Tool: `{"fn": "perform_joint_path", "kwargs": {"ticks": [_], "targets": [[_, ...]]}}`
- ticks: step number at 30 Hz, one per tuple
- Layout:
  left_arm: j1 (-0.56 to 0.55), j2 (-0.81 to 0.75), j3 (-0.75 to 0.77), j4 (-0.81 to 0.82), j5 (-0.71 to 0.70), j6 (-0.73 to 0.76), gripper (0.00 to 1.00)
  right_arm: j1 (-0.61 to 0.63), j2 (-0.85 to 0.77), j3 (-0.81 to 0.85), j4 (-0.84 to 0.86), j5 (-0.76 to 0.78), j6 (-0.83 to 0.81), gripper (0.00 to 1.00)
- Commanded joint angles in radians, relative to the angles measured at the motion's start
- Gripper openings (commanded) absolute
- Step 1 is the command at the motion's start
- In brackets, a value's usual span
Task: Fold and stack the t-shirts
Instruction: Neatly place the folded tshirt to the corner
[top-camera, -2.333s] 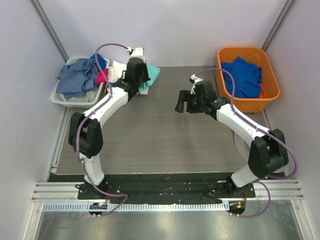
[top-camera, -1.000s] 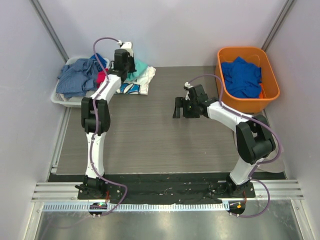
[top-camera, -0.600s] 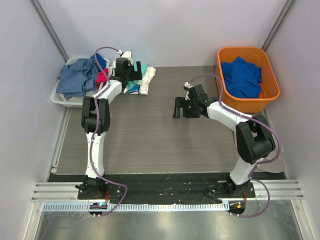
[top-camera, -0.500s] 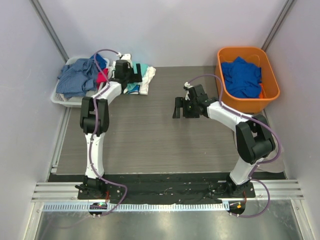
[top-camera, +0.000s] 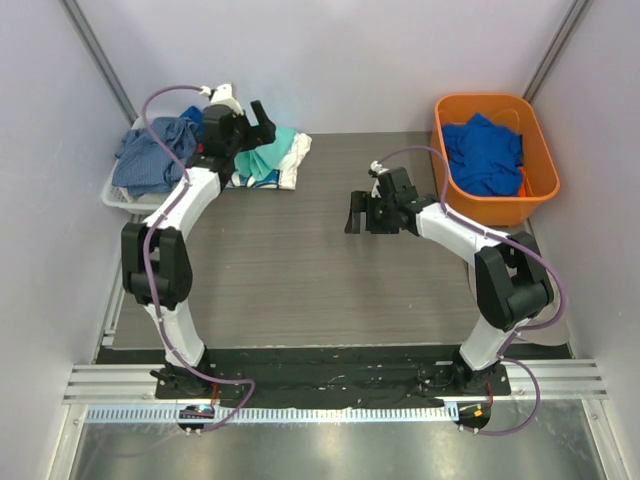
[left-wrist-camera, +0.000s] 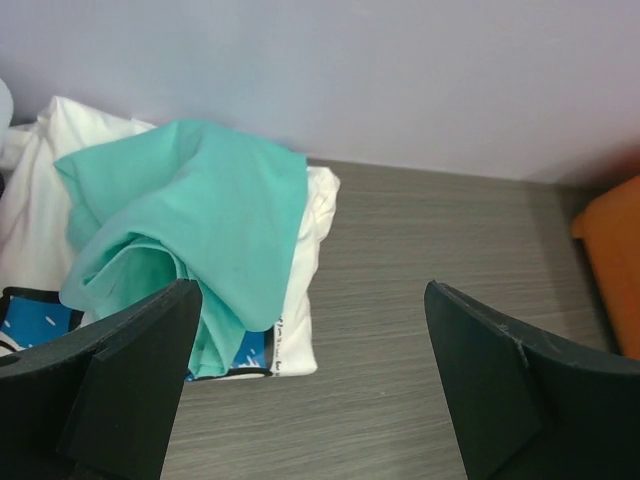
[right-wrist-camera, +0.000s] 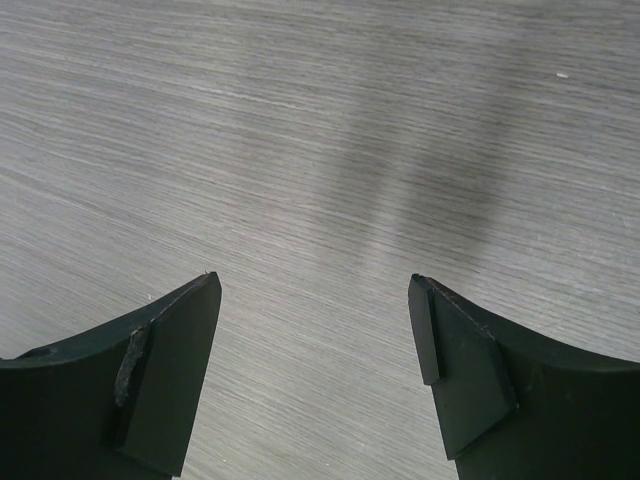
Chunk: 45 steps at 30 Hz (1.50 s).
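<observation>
Top external view, from the left: your left pincer (top-camera: 262, 120) hangs wide open and empty over the far-left corner of the desk (top-camera: 300, 280), just beside the basket (top-camera: 118, 200). The mint-teal t-shirt (left-wrist-camera: 200, 220) lies crumpled just ahead of its jaws, towards the left finger. It is heaped on the white t-shirt (left-wrist-camera: 308, 290), which looks roughly folded flat on the desk. Nothing is gripped, so I judge the teal one is only dropped there and not yet folded for the stack. Your right pincer (right-wrist-camera: 315, 295), well apart to the right, is spread open over bare desk and holds nothing, probably to stay clear. Beyond it sits the orange bin (top-camera: 540, 180) with the royal blue garment (top-camera: 485, 150).
</observation>
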Motion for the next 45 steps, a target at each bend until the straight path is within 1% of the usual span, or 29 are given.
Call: {"fn": "perform_joint_path", "kwargs": {"ticks": [1, 2, 3, 4, 5, 6, 7, 8, 9, 10, 14, 15, 17, 21, 22, 24, 27, 28, 30, 31, 32, 34, 35, 37, 38, 40, 41, 42, 45], "targets": [[0.005, -0.156, -0.088, 0.029, -0.019, -0.11, 1.0, 0.0, -0.042, 0.039, 0.067, 0.01, 0.038, 0.84], [0.007, -0.185, -0.115, 0.03, -0.019, -0.124, 1.0, 0.0, -0.034, 0.044, 0.088, 0.01, 0.051, 0.84], [0.005, -0.225, -0.144, 0.026, -0.069, -0.141, 1.0, -0.002, -0.027, 0.063, 0.096, 0.007, 0.059, 0.84], [0.007, -0.263, -0.214, 0.027, -0.087, -0.17, 1.0, -0.002, -0.008, 0.074, 0.119, 0.001, 0.065, 0.85], [0.007, -0.35, -0.256, 0.026, -0.106, -0.196, 1.0, -0.003, 0.006, 0.088, 0.131, -0.009, 0.071, 0.85], [0.005, -0.395, -0.3, 0.03, -0.136, -0.222, 1.0, -0.005, 0.021, 0.123, 0.142, -0.023, 0.088, 0.85], [0.005, -0.436, -0.395, 0.042, -0.14, -0.244, 1.0, -0.005, 0.038, 0.143, 0.157, -0.034, 0.101, 0.85], [0.005, -0.519, -0.437, 0.046, -0.139, -0.291, 1.0, -0.008, 0.074, 0.166, 0.16, -0.061, 0.113, 0.85], [0.001, -0.553, -0.51, 0.043, -0.143, -0.304, 1.0, -0.011, 0.09, 0.203, 0.169, -0.074, 0.134, 0.85], [-0.002, -0.59, -0.542, 0.036, -0.16, -0.313, 1.0, -0.011, 0.104, 0.217, 0.188, -0.086, 0.147, 0.85], [-0.007, -0.743, -0.662, -0.063, -0.205, -0.339, 1.0, -0.011, 0.141, 0.245, 0.212, -0.131, 0.182, 0.87], [-0.01, -0.806, -0.713, -0.094, -0.208, -0.357, 1.0, -0.011, 0.141, 0.24, 0.216, -0.135, 0.185, 0.87], [-0.016, -0.866, -0.762, -0.109, -0.22, -0.362, 1.0, -0.009, 0.13, 0.205, 0.228, -0.134, 0.191, 0.87], [-0.048, -1.001, -0.88, -0.207, -0.288, -0.382, 1.0, -0.011, 0.083, 0.123, 0.281, -0.117, 0.193, 0.88], [-0.048, -1.061, -0.899, -0.217, -0.292, -0.385, 1.0, -0.011, 0.082, 0.111, 0.315, -0.117, 0.199, 0.88], [-0.048, -1.116, -0.947, -0.246, -0.297, -0.39, 1.0, -0.011, 0.092, 0.09, 0.366, -0.131, 0.228, 0.88], [-0.05, -1.195, -0.975, -0.302, -0.304, -0.388, 1.0, -0.011, 0.145, 0.09, 0.494, -0.195, 0.304, 0.88], [-0.051, -1.208, -0.975, -0.316, -0.308, -0.38, 1.0, -0.012, 0.186, 0.094, 0.577, -0.209, 0.323, 0.88], [-0.051, -1.238, -0.974, -0.358, -0.317, -0.37, 1.0, -0.014, 0.234, 0.132, 0.64, -0.237, 0.389, 0.88], [-0.051, -1.245, -0.974, -0.37, -0.32, -0.359, 1.0, -0.017, 0.26, 0.152, 0.71, -0.252, 0.415, 0.88], [-0.051, -1.254, -0.971, -0.391, -0.323, -0.356, 1.0, -0.02, 0.327, 0.204, 0.747, -0.287, 0.442, 0.88], [-0.051, -1.264, -0.968, -0.401, -0.317, -0.351, 1.0, -0.026, 0.398, 0.276, 0.826, -0.322, 0.534, 0.88], [-0.051, -1.268, -0.969, -0.408, -0.314, -0.351, 1.0, -0.028, 0.48, 0.359, 0.852, -0.338, 0.562, 0.88], [-0.05, -1.273, -0.974, -0.411, -0.306, -0.351, 1.0, -0.026, 0.57, 0.453, 0.907, -0.375, 0.642, 0.88], [-0.051, -1.274, -0.977, -0.411, -0.305, -0.356, 1.0, -0.028, 0.657, 0.559, 0.918, -0.385, 0.668, 0.88], [-0.051, -1.276, -0.98, -0.415, -0.298, -0.354, 1.0, -0.028, 0.746, 0.673, 0.915, -0.408, 0.722, 0.88], [-0.051, -1.274, -0.983, -0.415, -0.298, -0.356, 1.0, -0.028, 0.783, 0.782, 0.907, -0.416, 0.731, 0.88], [-0.051, -1.273, -0.985, -0.413, -0.298, -0.353, 0.99, -0.028, 0.852, 0.833, 0.895, -0.421, 0.737, 0.88], [-0.051, -1.261, -0.986, -0.415, -0.3, -0.344, 1.0, -0.025, 0.943, 1.006, 0.82, -0.422, 0.72, 0.88]]}}
